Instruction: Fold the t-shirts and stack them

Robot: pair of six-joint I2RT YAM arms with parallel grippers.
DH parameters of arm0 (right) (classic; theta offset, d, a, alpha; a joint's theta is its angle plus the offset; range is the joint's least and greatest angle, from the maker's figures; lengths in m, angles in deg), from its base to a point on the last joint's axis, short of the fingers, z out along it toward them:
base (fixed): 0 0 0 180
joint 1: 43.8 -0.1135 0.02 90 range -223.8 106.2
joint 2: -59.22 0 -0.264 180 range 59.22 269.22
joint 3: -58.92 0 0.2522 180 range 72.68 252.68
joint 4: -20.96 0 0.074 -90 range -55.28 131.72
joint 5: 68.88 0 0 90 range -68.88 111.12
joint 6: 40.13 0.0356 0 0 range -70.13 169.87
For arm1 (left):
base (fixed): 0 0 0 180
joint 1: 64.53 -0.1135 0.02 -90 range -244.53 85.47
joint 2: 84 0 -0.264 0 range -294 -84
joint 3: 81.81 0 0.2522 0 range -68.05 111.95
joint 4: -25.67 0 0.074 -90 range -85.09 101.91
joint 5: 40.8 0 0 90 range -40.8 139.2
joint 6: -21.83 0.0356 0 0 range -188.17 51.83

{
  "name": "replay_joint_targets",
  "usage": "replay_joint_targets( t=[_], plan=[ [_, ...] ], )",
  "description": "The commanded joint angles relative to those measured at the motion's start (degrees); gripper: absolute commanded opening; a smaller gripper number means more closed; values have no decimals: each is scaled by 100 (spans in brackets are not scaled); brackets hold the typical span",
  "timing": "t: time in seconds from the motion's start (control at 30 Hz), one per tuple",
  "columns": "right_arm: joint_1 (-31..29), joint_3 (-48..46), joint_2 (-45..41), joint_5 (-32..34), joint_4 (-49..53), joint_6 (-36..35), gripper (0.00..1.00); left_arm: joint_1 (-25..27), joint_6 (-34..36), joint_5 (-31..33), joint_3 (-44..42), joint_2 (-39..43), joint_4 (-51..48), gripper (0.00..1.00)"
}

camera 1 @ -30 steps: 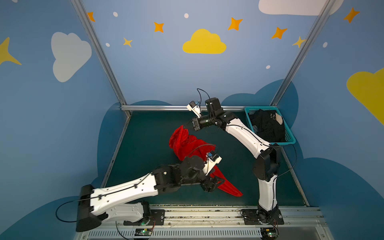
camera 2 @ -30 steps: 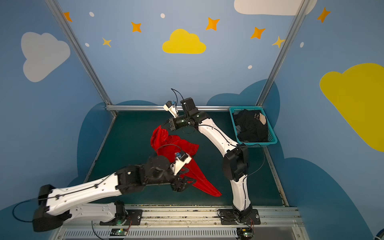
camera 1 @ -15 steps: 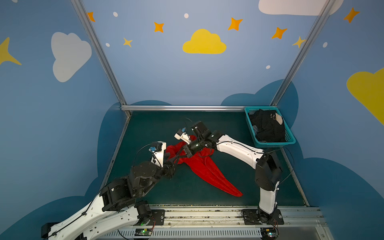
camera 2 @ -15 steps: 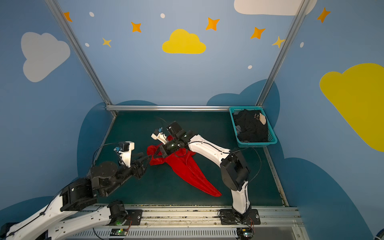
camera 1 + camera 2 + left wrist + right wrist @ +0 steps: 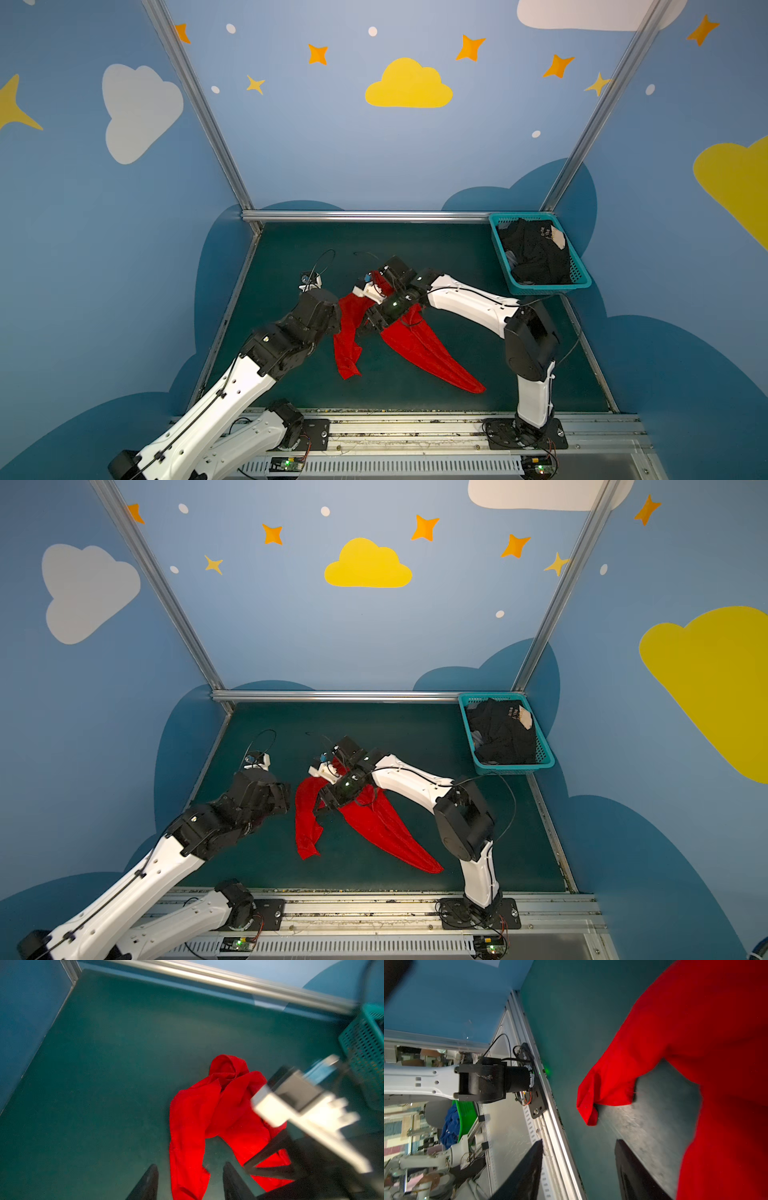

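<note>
A red t-shirt [image 5: 415, 345] [image 5: 374, 825] lies crumpled on the green mat, with one long strip [image 5: 347, 349] hanging off to its left. Just left of it hovers my left gripper [image 5: 190, 1167] [image 5: 286, 798], open, with that strip [image 5: 187, 1157] lying on the mat below its spread fingers. My right gripper [image 5: 579, 1147] [image 5: 369, 323] stands open and empty over the shirt's upper part, red cloth [image 5: 695, 1043] right beside one finger. Black t-shirts [image 5: 536, 257] [image 5: 503, 733] with pale lettering lie heaped in the basket.
The teal lattice basket [image 5: 552, 286] [image 5: 515, 766] [image 5: 365, 1043] stands at the back right corner of the mat [image 5: 457, 257]. An aluminium rail [image 5: 365, 216] runs along the back and another [image 5: 415, 419] along the front; blue walls close in both sides.
My right gripper came down from the back with the red shirt and opened, letting it go onto the mat. My left arm swung from the shirt's near end to its left side.
</note>
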Motion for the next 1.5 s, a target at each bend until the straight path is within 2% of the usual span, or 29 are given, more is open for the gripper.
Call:
replay_joint_targets(
  t=[0.0, 0.1, 0.2, 0.27, 0.43, 0.6, 0.8, 0.93, 1.2, 1.47],
  plan=[
    [552, -168, -406, 456, -39, 46, 58, -56, 233, -951, 113, -419, -192, 45],
    [1179, -283, -344, 572, -116, 251, 55, -13, 299, -1874, 92, -866, -197, 36],
    [1708, -296, -190, 631, -177, 347, 53, 321, 250, -2081, 49, -1232, -360, 32],
    [1958, -243, -96, 744, -205, 325, 53, 672, 188, -2037, 40, -1433, -429, 33],
    [2437, 26, 156, 873, -278, 421, 52, 1315, -7, -2142, 209, -2173, -760, 43],
    [2603, -26, 124, 967, -476, 534, 52, 1621, -198, -2103, 514, -3029, -1416, 45],
    [2653, -309, 15, 947, -730, 666, 52, 1835, -532, -2116, 731, -3797, -1408, 51],
    [2701, -510, -51, 920, -867, 708, 52, 1915, -643, -1907, 915, -4255, -1658, 57],
    [2746, -740, -104, 814, -1059, 795, 52, 1962, -638, -1263, 1029, -4890, -2032, 57],
    [2760, -808, -107, 713, -1145, 833, 51, 1978, -230, -1133, 1152, -5348, -2128, 56]
  ],
)
